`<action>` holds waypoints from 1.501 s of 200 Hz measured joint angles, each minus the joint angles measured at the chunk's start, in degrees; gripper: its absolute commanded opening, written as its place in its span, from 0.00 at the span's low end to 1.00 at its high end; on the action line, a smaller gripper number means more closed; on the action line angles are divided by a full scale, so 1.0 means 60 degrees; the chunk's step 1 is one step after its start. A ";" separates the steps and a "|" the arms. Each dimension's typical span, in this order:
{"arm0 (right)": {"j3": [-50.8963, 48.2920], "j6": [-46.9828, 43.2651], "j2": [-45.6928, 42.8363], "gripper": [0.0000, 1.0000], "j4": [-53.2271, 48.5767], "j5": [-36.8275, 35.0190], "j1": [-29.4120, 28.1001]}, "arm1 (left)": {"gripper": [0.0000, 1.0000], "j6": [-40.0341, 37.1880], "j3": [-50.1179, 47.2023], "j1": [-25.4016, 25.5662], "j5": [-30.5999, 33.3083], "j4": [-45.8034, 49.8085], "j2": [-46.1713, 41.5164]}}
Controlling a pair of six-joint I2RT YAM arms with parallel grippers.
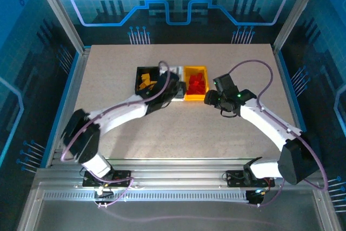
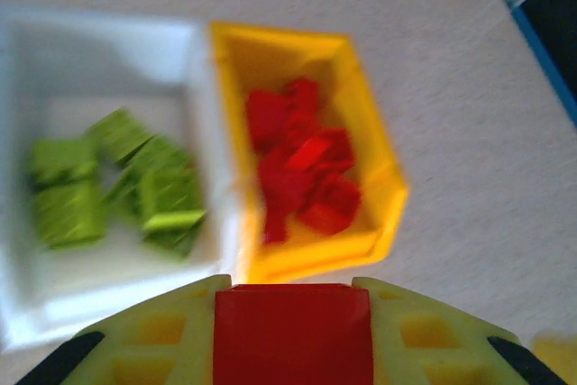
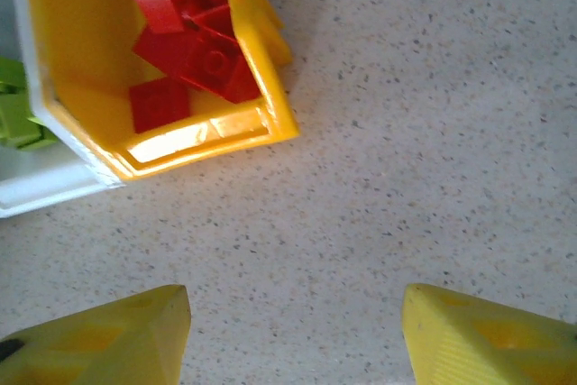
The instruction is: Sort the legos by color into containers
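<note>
Left gripper [image 2: 293, 313] pinches red brick [image 2: 293, 344]. Right gripper [image 3: 293, 335] spread above table [image 3: 424, 132]. Yellow bin [image 1: 195, 99]: long axis runs near-to-far in top view.

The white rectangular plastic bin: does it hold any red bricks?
No, the tiny plastic bricks seen in the white rectangular plastic bin are all lime green.

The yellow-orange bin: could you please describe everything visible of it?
The yellow-orange bin is a small open rectangular box of glossy-looking plastic with a lipped rim. It sits upright on the speckled table, its long side against the white bin. A pile of red legos covers much of its floor. The left pincer, shut on a red brick, hangs near its near end.
</note>
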State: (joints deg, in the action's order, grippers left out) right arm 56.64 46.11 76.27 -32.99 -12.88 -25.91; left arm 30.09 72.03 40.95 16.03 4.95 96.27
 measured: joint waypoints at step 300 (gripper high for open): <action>-0.1005 -0.0335 -0.1894 1.00 0.1450 -0.0965 -0.0189 | 0.99 -0.2047 -0.1789 -0.1027 0.2226 -0.0404 -0.3912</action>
State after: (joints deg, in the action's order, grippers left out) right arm 50.61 44.10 64.90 -24.29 -18.68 -27.05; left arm 17.80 61.30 34.79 29.39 2.52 72.79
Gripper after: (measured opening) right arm 0.999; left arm 0.990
